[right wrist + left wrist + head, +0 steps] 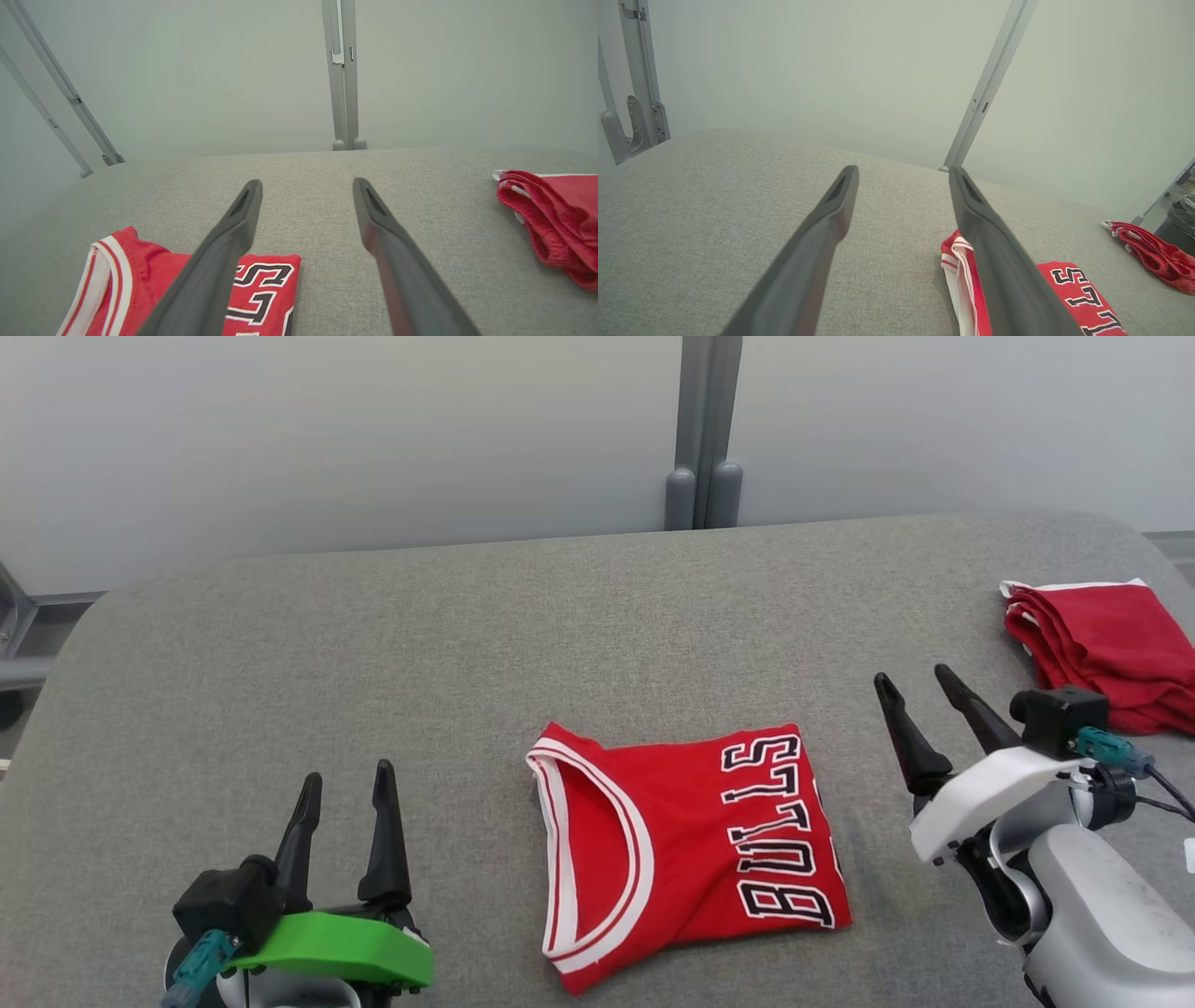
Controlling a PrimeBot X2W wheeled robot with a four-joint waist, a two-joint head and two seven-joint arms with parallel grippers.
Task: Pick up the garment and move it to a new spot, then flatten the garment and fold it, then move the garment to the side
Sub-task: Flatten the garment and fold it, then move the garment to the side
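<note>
The red jersey point(691, 840) is smooth cloth; the grey table cover point(373, 644) is matt, coarse-woven fabric.

The folded red fabric jersey point(672, 840) at lower centre has white-and-red striped trim along its opening and black block letters edged in white. The woven cloth tabletop point(373, 644) is speckled grey. At the right edge, a bunched red cloth pile point(1111, 644) shows a white border. The left gripper point(347, 775) has black fingers on a bright green mount, while the right gripper point(911, 675) has black fingers on a white one.
</note>
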